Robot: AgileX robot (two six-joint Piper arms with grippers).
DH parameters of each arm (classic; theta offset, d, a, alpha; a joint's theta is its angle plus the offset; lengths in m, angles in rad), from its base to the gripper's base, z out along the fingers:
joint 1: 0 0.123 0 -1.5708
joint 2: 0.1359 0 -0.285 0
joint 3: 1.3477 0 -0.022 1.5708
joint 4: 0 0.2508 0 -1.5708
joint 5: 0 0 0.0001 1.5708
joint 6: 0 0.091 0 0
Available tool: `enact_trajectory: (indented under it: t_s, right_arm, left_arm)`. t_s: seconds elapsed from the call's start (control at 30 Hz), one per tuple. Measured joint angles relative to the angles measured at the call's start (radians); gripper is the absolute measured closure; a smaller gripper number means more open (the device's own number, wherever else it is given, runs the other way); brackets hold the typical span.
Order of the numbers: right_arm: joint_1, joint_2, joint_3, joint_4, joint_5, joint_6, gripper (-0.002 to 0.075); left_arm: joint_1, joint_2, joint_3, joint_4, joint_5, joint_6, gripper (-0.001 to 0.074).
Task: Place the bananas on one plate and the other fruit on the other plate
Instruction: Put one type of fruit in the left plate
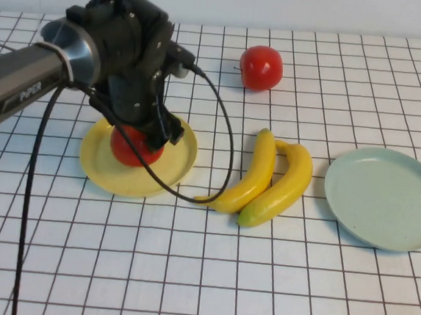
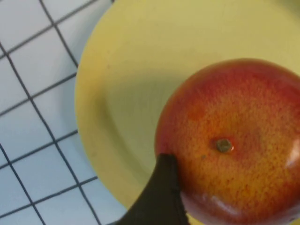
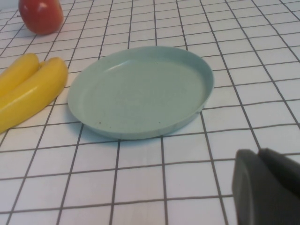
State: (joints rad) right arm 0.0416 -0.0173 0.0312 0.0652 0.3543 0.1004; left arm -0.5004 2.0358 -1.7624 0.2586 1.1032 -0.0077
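Note:
My left gripper (image 1: 140, 138) is down over the pale yellow plate (image 1: 95, 164), shut on a red apple (image 1: 130, 149) that sits on or just above the plate. In the left wrist view one dark finger (image 2: 159, 197) touches the side of the apple (image 2: 229, 140) over the yellow plate (image 2: 126, 93). The other finger is hidden. The second red apple (image 1: 261, 67) lies at the back on the table. Two yellow bananas (image 1: 257, 173) (image 1: 285, 185) lie side by side in the middle. The pale blue-green plate (image 1: 384, 196) is empty at the right. My right gripper (image 3: 260, 157) is shut, near the front of that plate (image 3: 140, 89), and out of the high view.
A white table with a black grid (image 1: 200, 274). A black cable (image 1: 222, 151) loops from the left arm down to the table beside the bananas. The right wrist view also shows the bananas (image 3: 33, 89) and the back apple (image 3: 41, 15).

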Motion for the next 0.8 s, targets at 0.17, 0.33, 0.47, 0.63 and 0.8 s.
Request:
enact_trajectory:
  t_s: [0.17,0.33,0.47,0.63,0.8]
  right_arm:
    - [0.0,0.0,0.0,0.0,0.0,0.0,0.0741]
    - [0.0,0.0,0.0,0.0,0.0,0.0,0.0741]
    - [0.0,0.0,0.0,0.0,0.0,0.0,0.0741]
    - [0.0,0.0,0.0,0.0,0.0,0.0,0.0741]
    - [0.0,0.0,0.0,0.0,0.0,0.0,0.0741]
  left_arm:
    - [0.048,-0.029,0.088,0.0,-0.062,-0.012,0.0141]
    - [0.079,-0.036,0.106,-0.002,-0.093,-0.02,0.0141]
    - [0.089,-0.042,0.11,0.006,-0.093,-0.024,0.0141]
    - [0.085,-0.098,0.11,0.008,-0.103,-0.025,0.0141]
    - [0.076,-0.162,0.11,0.001,-0.132,-0.027,0.0141]
